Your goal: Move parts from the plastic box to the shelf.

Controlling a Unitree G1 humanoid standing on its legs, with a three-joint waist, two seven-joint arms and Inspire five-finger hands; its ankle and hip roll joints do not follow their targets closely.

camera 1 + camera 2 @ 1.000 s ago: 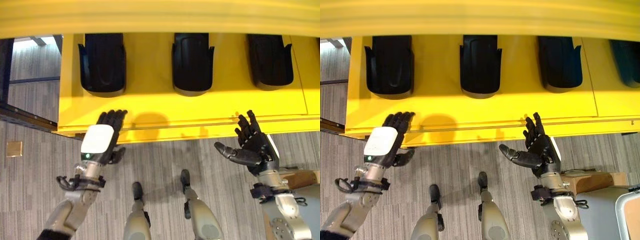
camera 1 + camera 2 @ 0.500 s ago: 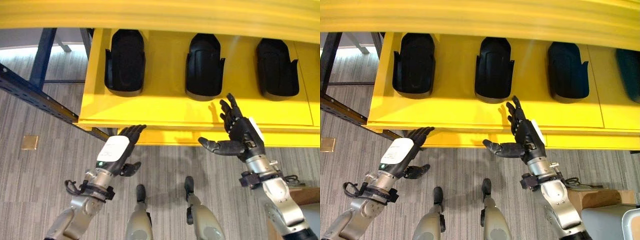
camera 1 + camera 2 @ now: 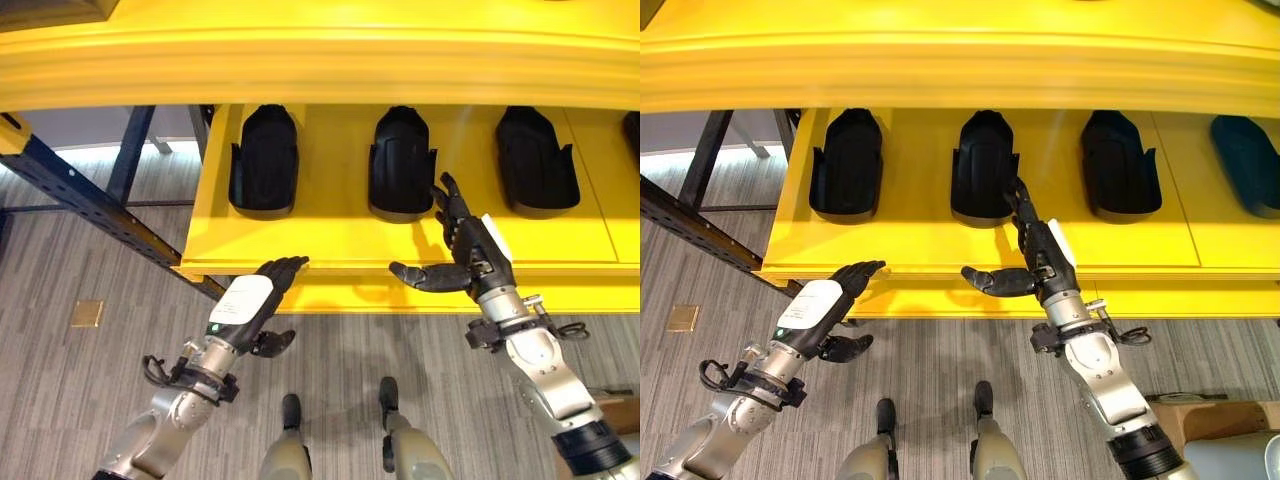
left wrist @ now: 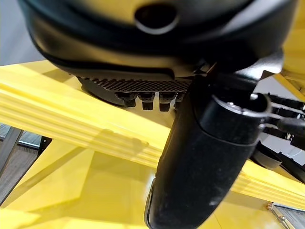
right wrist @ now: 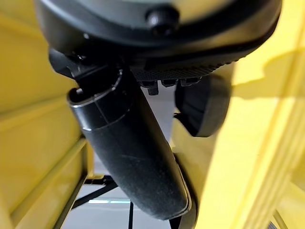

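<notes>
Left eye view: we see the yellow shelf [image 3: 330, 235] with three black parts on it in a row, the left part [image 3: 264, 160], the middle part [image 3: 402, 164] and the right part [image 3: 536, 163]. A further dark shape at the far right edge is cut off and we cannot identify it. The back ends of the parts show just below an upper yellow shelf board. The left hand [image 3: 252, 303] hovers at the shelf's front edge, fingers straight, holding nothing. The right hand [image 3: 470, 250] reaches over the shelf, fingers extended toward the near end of the middle part, thumb spread sideways, holding nothing; we cannot tell whether the fingertips touch the part. A dark blue frame beam [image 3: 100, 210] runs below the shelf at left.

Right eye view: same layout; here a fourth part [image 3: 1248, 165], bluish-dark, shows at the right, partly cut off. A small brass floor plate [image 3: 682, 318] lies at left. No writing is legible on any part.

Left wrist view: the thumb and palm block most of the frame; yellow shelf surfaces lie beyond, nothing is held.

Right wrist view: the thumb stands free; one black part shows past it, blurred.
</notes>
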